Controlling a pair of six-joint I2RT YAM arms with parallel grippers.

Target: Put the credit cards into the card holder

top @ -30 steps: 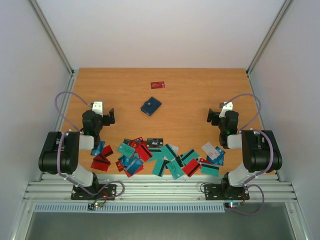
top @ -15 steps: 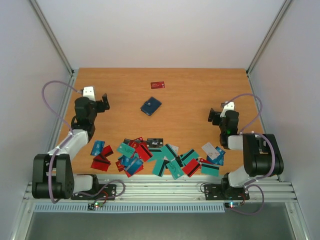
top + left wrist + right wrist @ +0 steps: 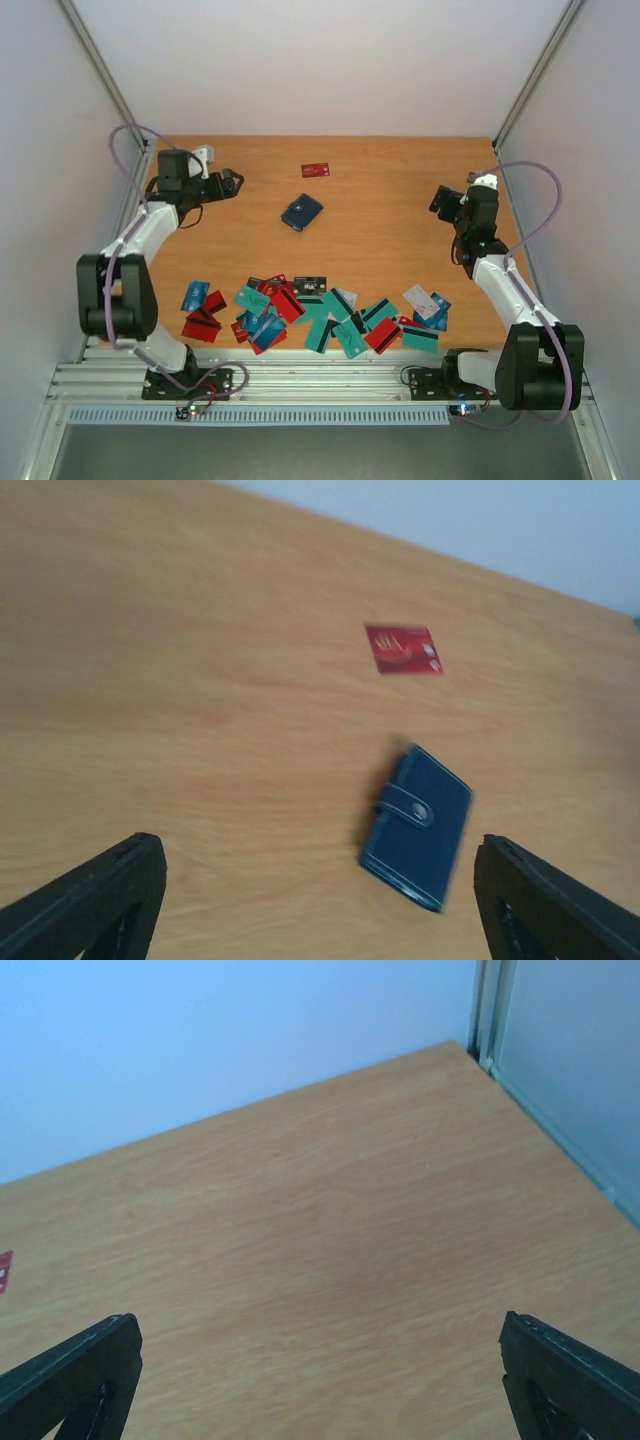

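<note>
Both arms are reaching out from their folded poses. The left gripper [image 3: 226, 184] is swinging round to face the card holder [image 3: 418, 825], its jaws wide apart and empty. The right gripper [image 3: 447, 200] is also gaping and carrying nothing. This looks like the opening approach, with no card stowed yet.

The holder is lying flat and closed ahead of the left gripper, a little right of its centre line. Its long axis is running slantwise away from the fingers, clasp tab on the left edge. A lone red card [image 3: 402, 648] is lying beyond it, and the heap of cards [image 3: 320, 312] is sitting well behind both grippers.
</note>
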